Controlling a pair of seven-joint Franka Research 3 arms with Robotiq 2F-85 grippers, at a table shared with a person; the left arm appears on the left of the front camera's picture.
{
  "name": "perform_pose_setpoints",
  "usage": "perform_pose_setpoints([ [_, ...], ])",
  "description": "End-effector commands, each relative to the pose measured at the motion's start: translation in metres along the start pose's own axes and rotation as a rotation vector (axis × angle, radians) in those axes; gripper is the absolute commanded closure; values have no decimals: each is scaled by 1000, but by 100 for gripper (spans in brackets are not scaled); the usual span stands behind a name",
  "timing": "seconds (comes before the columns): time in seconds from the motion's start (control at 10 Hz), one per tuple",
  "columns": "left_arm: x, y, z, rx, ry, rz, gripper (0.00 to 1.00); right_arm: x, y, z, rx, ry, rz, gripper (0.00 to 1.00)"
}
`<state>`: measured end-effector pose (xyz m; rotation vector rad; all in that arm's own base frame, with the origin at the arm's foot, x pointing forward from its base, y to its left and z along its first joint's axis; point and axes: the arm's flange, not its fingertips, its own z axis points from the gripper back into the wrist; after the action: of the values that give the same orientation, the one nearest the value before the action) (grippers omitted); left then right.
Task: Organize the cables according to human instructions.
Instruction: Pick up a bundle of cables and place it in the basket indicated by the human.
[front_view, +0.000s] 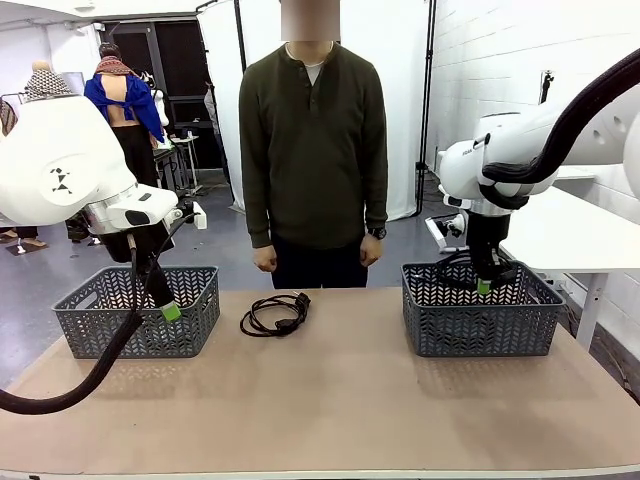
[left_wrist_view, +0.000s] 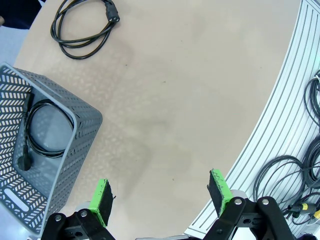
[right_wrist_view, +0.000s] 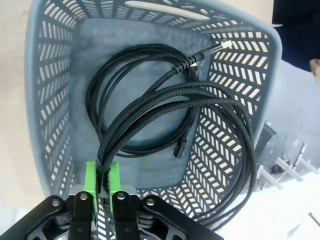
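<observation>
Left arm (front_view: 62, 165): enters from the left, wrist tipped downward.
Left gripper (left_wrist_view: 162, 194): jaws spread wide, green pads (left_wrist_view: 102, 199) facing each other across the gap.
Right arm (front_view: 520, 150): enters from the right, wrist upright.
Right gripper (right_wrist_view: 102, 174): points straight down, pads pinched on a braided cable (right_wrist_view: 165, 107) that loops away ahead of the fingertips.

Bright, even light fills the room, and the left gray basket (front_view: 140, 335) lays only a soft, pale shadow on the tan surface (front_view: 330, 400). In the left wrist view the surface edge bends like a bow. The braided cable (right_wrist_view: 160, 100) looks sharp up close, but the corner beside it is washed-out white.
</observation>
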<state>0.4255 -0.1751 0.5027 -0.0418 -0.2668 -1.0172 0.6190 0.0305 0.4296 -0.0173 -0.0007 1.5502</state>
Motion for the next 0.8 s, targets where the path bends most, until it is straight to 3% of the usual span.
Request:
perform_pose_setpoints([
  [0.0, 0, 0, 2, -2, 3, 0, 0, -2, -8, -3, -12, -19, 12, 81],
  [0.4, 0, 0, 2, -2, 3, 0, 0, 2, -10, -1, -9, -49, -15, 4],
  [0.7, 0, 0, 2, -2, 3, 0, 0, 5, -10, 6, -2, -53, -45, 0],
])
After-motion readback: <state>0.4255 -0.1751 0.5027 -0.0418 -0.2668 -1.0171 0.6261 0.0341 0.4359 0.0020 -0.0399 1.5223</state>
